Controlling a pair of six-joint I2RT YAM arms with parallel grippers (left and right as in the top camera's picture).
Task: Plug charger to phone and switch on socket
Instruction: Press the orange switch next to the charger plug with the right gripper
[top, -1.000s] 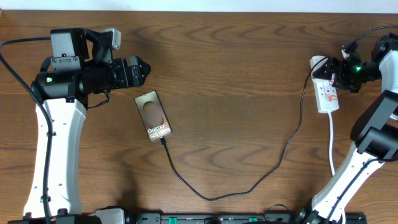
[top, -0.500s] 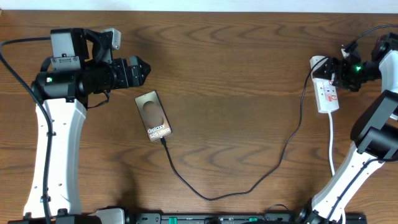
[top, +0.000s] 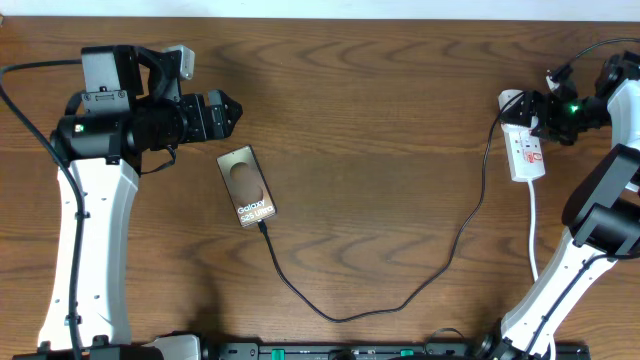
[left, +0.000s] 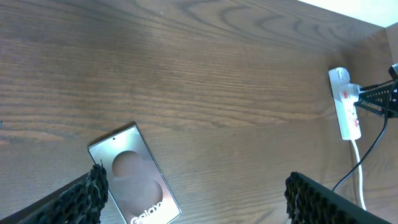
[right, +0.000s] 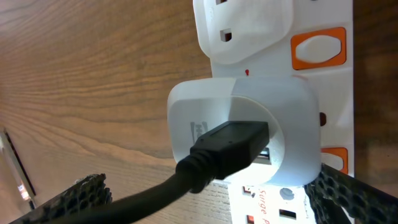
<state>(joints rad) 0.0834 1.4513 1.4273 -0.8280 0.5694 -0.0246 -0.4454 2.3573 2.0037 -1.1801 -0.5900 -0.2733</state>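
Looks like the charger (top: 400, 300) is already sitting in the bottom edge of the phone (top: 247, 186), which is lying flat on the tabletop (top: 380, 80) just below the left gripper (top: 228, 110). That one's hanging spread open, holding nothing. So the switch is what's left. The right gripper (top: 538, 115) is hovering over the top end of the socket (top: 527, 160), released too. I'd be pressing one fingertip squarely on the right orange rocker (right: 318, 48), not bumping the white adapter (right: 249, 124).
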